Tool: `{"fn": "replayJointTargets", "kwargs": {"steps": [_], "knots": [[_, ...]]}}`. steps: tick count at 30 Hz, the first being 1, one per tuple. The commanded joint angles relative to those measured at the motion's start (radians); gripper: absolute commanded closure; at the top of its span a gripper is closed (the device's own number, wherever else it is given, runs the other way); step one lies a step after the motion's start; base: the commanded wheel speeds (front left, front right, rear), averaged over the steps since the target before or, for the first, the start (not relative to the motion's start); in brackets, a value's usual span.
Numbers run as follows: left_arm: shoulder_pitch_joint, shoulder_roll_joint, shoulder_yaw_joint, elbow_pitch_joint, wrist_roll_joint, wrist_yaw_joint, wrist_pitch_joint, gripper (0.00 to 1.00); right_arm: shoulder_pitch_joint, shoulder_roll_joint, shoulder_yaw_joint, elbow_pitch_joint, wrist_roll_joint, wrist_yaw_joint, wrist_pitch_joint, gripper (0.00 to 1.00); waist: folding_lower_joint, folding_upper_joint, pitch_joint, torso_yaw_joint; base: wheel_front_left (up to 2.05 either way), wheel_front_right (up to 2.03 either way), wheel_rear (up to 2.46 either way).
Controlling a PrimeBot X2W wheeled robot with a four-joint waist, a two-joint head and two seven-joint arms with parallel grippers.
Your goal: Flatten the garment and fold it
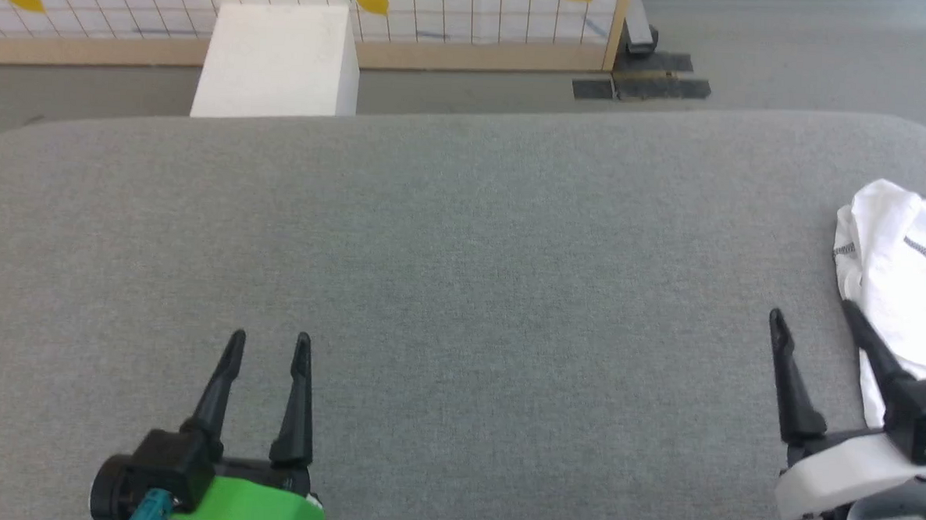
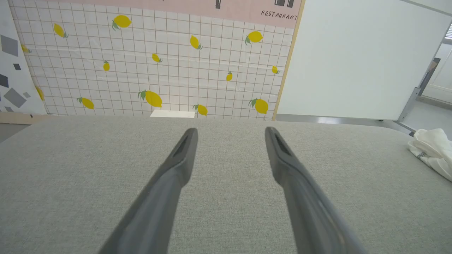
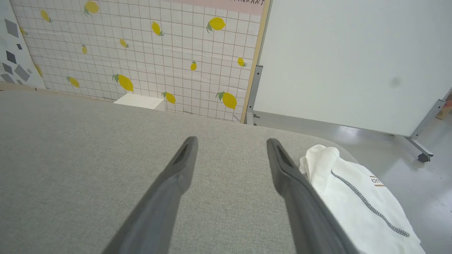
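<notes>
above the table (image 1: 464,237), left claw (image 1: 270,336) gapes empty, right claw (image 1: 811,310) likewise beside the garment (image 1: 904,271).

There is one garment (image 1: 886,231), one white box (image 1: 280,60) and one grey counter (image 1: 463,252). Two grippers are in view, the left gripper (image 1: 270,337) and the right gripper (image 1: 812,310), each with two dark fingers, four fingers in all. Behind stand three panels: one lemon-printed grid panel (image 2: 176,70), one white panel with grey diamonds and one plain white panel (image 2: 353,60).
</notes>
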Motion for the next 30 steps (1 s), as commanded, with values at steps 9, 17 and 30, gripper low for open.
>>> {"fn": "replayJointTargets", "kwargs": {"steps": [9,17,30], "knots": [[0.049,-0.019,-0.013,0.024,0.064,0.002,-0.004,0.0,0.099,0.051,-0.018,0.061,-0.024,-0.002,-0.124,0.0,0.0001,0.0,-0.06,0.031,0.0,0.0,0.0],[0.058,-0.035,-0.019,0.023,0.078,0.001,-0.004,0.0,0.11,0.054,-0.026,0.105,0.036,-0.002,-0.169,0.0,0.0001,0.0,-0.055,0.042,0.0,0.0,0.0],[0.042,-0.039,-0.02,0.027,0.075,0.0,0.01,1.0,0.099,0.052,-0.022,0.124,0.039,0.0,-0.171,1.0,0.0001,0.0,-0.053,0.045,0.0,0.0,0.0]]}}
